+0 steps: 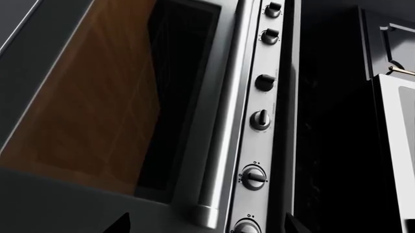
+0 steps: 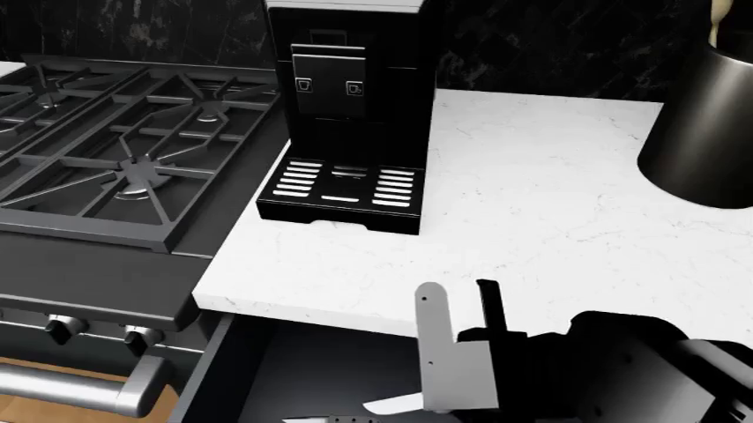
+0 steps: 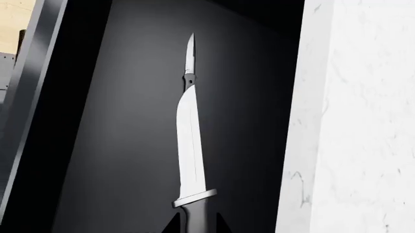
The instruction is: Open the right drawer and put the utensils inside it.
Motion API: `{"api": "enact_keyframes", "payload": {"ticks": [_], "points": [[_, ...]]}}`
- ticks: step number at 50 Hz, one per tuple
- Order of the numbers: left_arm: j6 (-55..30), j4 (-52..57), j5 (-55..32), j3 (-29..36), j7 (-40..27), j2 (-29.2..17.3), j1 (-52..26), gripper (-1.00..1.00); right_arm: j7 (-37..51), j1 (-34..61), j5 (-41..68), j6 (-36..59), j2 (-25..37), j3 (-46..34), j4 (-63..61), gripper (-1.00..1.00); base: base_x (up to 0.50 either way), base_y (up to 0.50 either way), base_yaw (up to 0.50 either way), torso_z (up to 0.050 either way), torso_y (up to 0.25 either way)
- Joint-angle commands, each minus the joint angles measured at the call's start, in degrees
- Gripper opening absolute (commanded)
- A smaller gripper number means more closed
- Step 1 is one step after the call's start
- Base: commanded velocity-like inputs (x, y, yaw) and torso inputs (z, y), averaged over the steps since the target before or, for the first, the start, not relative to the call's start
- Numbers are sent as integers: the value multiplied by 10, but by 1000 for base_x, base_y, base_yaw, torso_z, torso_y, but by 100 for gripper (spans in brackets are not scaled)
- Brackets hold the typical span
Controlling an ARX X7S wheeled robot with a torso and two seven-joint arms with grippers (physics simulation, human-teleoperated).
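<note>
**Right gripper has a knife over the open drawer**

Right gripper is clamped on the handle of a long-bladed knife, blade pointing out over the dark grey floor of the right drawer, which is pulled out under the white bench edge. A second, slimmer knife lies in the drawer beyond the blade tip. Left gripper state: cannot tell; its camera faces the oven door and knobs.
</note>
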Motion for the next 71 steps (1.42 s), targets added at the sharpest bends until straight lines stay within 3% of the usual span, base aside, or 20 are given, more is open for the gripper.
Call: {"api": "enact_keyframes", "payload": {"ticks": [1,8,9,31,42,58,71], "points": [[1,0,0,1,-1,0,-1,100,9,3,-18,-8,6,-21,-24,-100,0,0,0,0,0],[1,0,0,1,-1,1,0,100,10,4,-22,-20,8,-30,-13,-100,0,0,0,1,0],[1,0,0,1,-1,1,0,100,11,3,-23,-22,8,-32,-13,100,0,0,0,0,0],[0,0,1,3,3,0,-1,100,16,7,-16,-24,7,-15,-15,100,0,0,0,0,0],[5,0,0,4,-3,0,-4,100,-12,41,65,28,-36,195,-9,100,0,0,0,0,0],[6,0,0,5,-3,1,-4,100,-9,50,69,19,-47,197,-1,100,0,0,0,0,0],[12,0,1,10,2,0,-6,100,-6,69,93,33,-77,289,15,100,0,0,0,0,0]]}}
